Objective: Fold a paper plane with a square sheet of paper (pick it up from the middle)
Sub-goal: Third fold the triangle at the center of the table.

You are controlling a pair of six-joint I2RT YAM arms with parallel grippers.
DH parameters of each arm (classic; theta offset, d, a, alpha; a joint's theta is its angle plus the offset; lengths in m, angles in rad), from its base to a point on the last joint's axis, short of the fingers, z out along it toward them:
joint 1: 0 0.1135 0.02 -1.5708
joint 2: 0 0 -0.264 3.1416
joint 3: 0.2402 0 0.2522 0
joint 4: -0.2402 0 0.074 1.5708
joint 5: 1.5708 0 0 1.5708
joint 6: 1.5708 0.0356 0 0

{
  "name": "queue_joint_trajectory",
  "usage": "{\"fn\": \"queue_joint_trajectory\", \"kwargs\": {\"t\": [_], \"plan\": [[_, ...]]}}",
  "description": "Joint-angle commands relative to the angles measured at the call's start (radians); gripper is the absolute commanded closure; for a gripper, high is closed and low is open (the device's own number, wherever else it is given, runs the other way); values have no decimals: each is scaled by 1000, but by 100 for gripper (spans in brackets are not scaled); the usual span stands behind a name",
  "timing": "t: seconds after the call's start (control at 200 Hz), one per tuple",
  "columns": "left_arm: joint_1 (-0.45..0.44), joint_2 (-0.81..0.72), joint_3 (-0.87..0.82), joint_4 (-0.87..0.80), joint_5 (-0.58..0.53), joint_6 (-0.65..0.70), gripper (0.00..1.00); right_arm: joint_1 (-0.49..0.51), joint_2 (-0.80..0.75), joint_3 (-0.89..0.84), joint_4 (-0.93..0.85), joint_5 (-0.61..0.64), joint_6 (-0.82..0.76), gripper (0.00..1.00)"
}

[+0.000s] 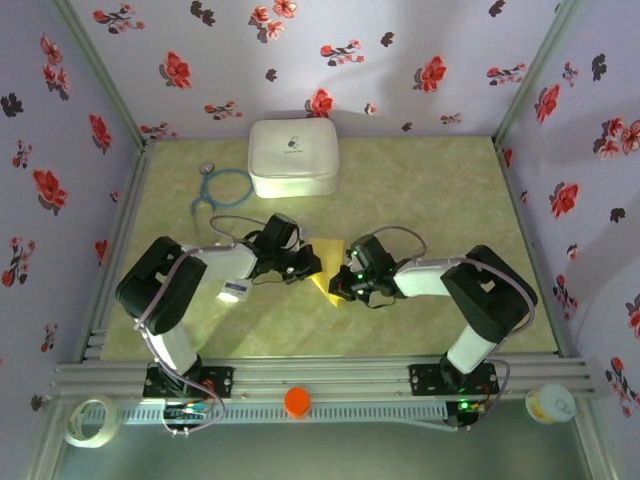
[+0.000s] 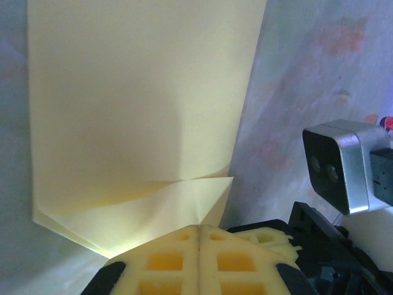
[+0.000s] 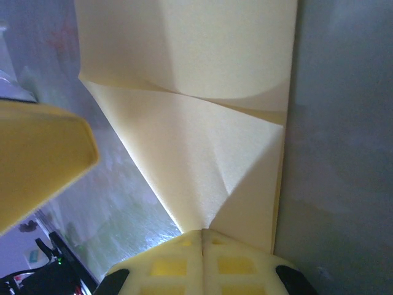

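Both the left fingers [image 2: 166, 264] and the right fingers [image 3: 169, 267] are clamped together on the partly folded square sheet of paper [image 1: 328, 282], held between them over the middle of the tabletop [image 1: 430, 200]. Thin, light and limp, it will likely crumple or slip; pinching close beside the creases seems safest. A white case [image 1: 292, 158] sits at the far edge.

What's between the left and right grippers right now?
The partly folded yellow paper. In the top view it spans the gap between the left gripper and the right gripper. Each wrist view shows shut fingertips pinching an edge of it.
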Motion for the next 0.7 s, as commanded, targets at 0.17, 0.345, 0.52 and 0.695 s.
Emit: {"fn": "queue_joint_trajectory", "kwargs": {"t": [0.17,0.345,0.52,0.695], "plan": [[-24,84,44,-45,-24,-29,100,4,42,-39,7,69,78,100],[1,89,28,-101,-95,-19,100,3,35,-61,-8,91,76,100],[57,100,-7,-42,-94,-9,100,5,41,-71,-27,94,60,100],[105,107,-22,-20,-84,14,100,7,42,-81,-25,99,60,100]]}}
